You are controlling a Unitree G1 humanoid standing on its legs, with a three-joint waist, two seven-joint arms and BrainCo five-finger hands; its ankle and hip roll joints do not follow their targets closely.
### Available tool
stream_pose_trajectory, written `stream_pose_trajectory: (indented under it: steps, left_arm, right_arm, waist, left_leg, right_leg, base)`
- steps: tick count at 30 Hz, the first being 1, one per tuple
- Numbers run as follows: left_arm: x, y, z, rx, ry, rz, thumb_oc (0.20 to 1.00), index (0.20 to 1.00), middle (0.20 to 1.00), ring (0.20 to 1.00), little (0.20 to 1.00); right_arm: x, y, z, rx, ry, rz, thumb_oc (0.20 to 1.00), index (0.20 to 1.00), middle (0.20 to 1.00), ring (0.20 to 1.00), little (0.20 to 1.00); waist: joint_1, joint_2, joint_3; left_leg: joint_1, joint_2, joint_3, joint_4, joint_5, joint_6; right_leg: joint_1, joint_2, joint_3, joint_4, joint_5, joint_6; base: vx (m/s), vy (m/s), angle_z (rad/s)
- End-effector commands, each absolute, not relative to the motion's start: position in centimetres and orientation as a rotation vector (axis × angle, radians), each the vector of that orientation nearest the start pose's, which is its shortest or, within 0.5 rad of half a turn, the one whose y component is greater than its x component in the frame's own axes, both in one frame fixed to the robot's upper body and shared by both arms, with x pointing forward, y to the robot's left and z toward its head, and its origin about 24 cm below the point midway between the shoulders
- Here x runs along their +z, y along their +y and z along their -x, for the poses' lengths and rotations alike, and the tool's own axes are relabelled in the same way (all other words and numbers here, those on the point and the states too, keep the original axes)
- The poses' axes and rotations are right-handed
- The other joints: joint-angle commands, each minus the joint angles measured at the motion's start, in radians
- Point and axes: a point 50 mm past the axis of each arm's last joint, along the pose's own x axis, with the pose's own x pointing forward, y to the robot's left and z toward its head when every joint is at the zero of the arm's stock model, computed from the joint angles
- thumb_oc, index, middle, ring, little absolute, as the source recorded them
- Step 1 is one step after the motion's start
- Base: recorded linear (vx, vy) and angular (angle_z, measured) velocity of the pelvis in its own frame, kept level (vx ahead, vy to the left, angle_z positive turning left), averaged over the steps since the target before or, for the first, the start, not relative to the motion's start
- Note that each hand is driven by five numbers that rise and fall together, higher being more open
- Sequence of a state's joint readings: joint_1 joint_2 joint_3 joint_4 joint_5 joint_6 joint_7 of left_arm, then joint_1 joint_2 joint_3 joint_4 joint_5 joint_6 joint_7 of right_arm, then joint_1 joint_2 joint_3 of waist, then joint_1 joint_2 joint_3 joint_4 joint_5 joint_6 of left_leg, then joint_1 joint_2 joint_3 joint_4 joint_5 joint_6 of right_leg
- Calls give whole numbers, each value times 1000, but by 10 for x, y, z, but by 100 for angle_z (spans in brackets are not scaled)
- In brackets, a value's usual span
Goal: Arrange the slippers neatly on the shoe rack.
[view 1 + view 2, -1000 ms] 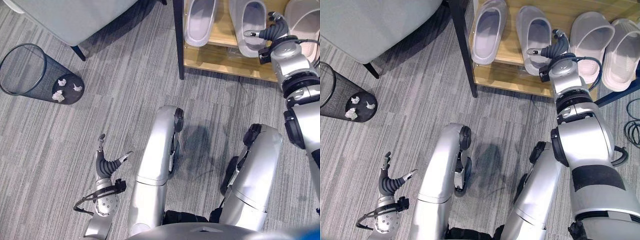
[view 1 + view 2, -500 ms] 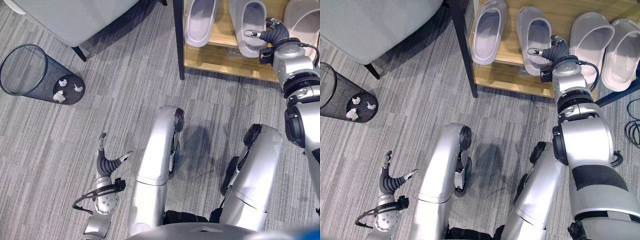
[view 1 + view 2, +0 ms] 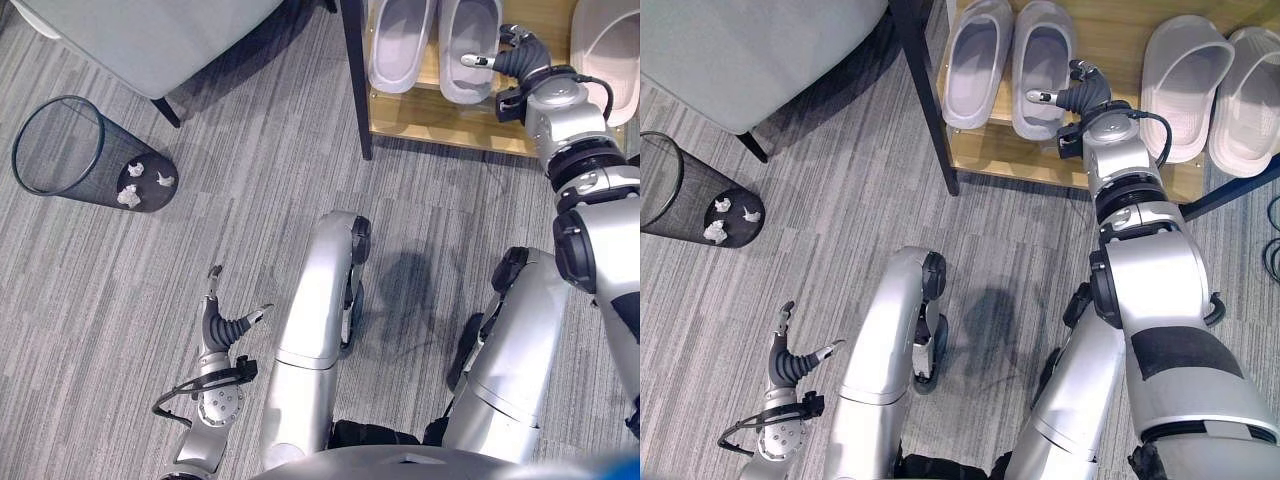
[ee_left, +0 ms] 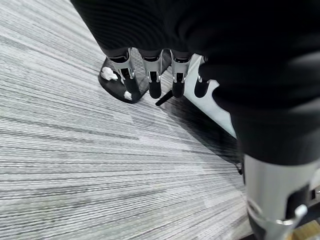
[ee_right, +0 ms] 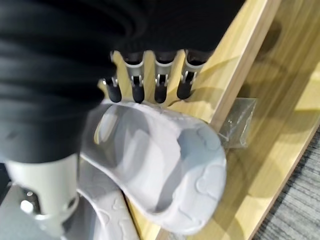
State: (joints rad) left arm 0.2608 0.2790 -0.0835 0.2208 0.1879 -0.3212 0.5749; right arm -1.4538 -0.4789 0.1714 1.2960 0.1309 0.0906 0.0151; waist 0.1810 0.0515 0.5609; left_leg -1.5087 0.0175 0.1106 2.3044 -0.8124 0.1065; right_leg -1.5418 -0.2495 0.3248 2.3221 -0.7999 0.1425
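Two grey slippers lie side by side on the wooden shoe rack (image 3: 440,128): the left grey slipper (image 3: 977,60) and the right grey slipper (image 3: 1040,62), toes pointing away from me. My right hand (image 3: 1081,97) rests against the outer side of the right grey slipper (image 5: 165,165), fingers (image 5: 145,85) straight past its edge and thumb spread over its heel. A beige pair (image 3: 1185,80) lies further right on the same shelf. My left hand (image 3: 226,326) hangs open low over the carpet, far from the rack, with its fingers (image 4: 150,75) straight.
A black wire waste bin (image 3: 85,155) with crumpled paper stands on the carpet at the left. A grey upholstered seat (image 3: 150,40) on dark legs is at the back left. The rack's black post (image 3: 355,90) marks its left end.
My right hand has moved left along the shelf, and the right grey slipper has slid with it up against the left one. The left hand has stayed put.
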Motion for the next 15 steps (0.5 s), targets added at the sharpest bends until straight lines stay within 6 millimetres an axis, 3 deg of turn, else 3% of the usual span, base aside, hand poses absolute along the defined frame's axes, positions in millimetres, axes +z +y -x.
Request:
stream_pose_trajectory:
  steps: [1,15]
  left_arm:
    - [4,204,-181,340,-111,-485,1000,1000,1000,1000,1000]
    - [-2,205,-176,333,-85,-485,1000,1000,1000,1000,1000]
  right_arm:
    - [282,-177,-432,-35,-88,429,1000,1000,1000,1000,1000]
    - [287,-175,-433,-53,-80,471,1000,1000,1000,1000,1000]
  waist:
    - [48,33,-41]
    - [58,50,-41]
  left_leg:
    - [-61,21,-86,62,-60,85]
    - [-61,16,-94,62,-60,84]
  right_leg:
    - [0,40,200,-112,390,-52]
    - [10,44,202,-106,392,-45]
  base:
    - [0,0,0]
    - [0,0,0]
